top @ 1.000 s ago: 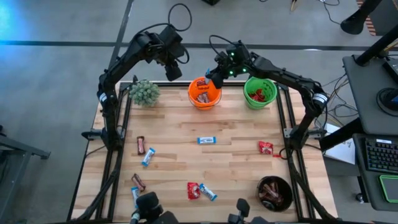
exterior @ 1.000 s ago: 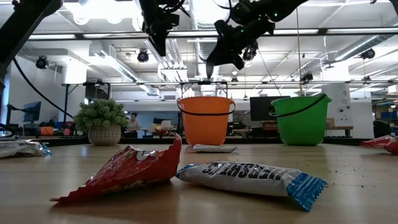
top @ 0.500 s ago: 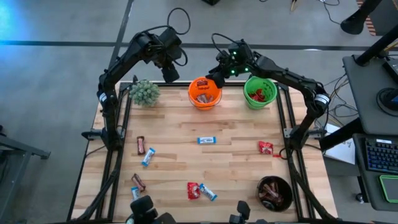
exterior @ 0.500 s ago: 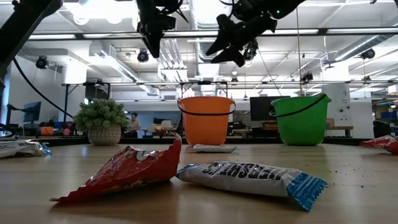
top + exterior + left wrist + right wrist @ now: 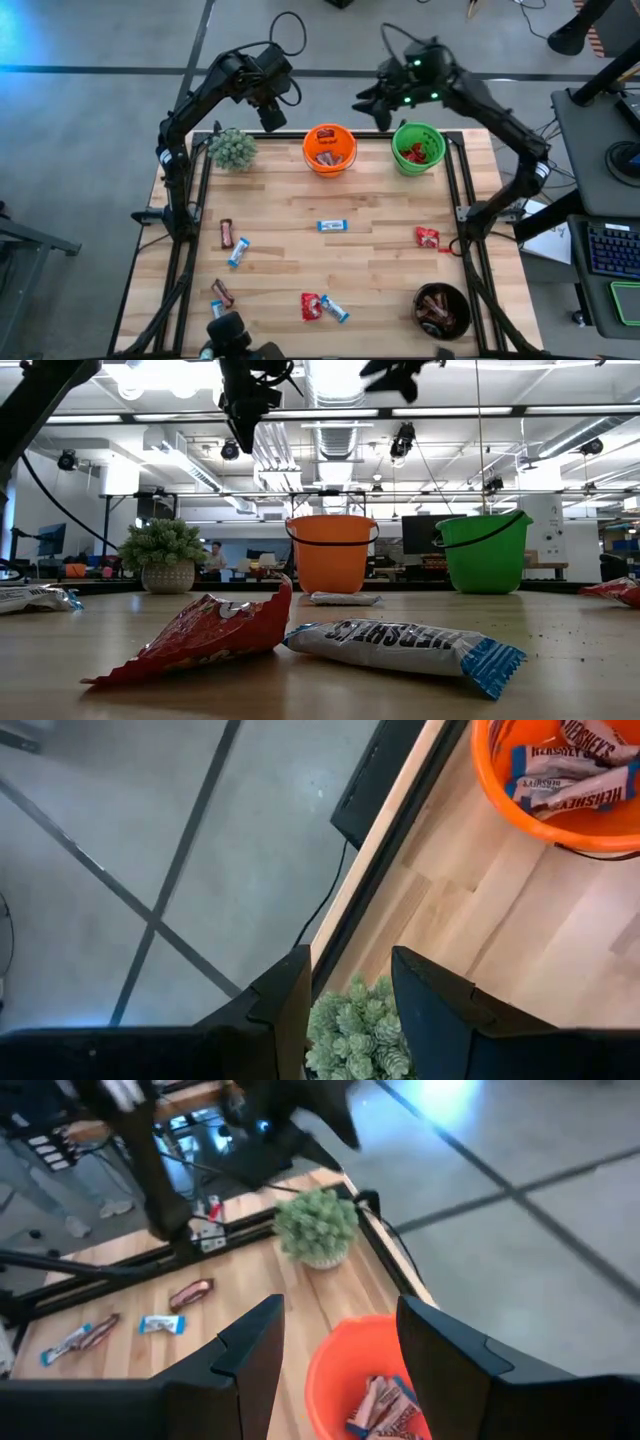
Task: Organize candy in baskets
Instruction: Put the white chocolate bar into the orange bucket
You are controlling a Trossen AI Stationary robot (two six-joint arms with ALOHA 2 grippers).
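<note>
Moved: right gripper [image 5: 372, 100] has swung off the orange pail [image 5: 329, 148] rearward, past the table's back edge, fingers spread, empty.
Left gripper [image 5: 271, 116]: parted, empty, beyond the plant [image 5: 232, 149].
Candy: loose bars [image 5: 333, 225] on table [image 5: 380, 260]; others fill the pails and black bowl [image 5: 441, 309].

The light is bright and even, and it comes from ceiling lamps [image 5: 330, 410] that glare white in the low view. Shadows on the bench [image 5: 380, 240] are soft. The right wrist view is blurred; a blue glare sits on the floor [image 5: 20, 40].
</note>
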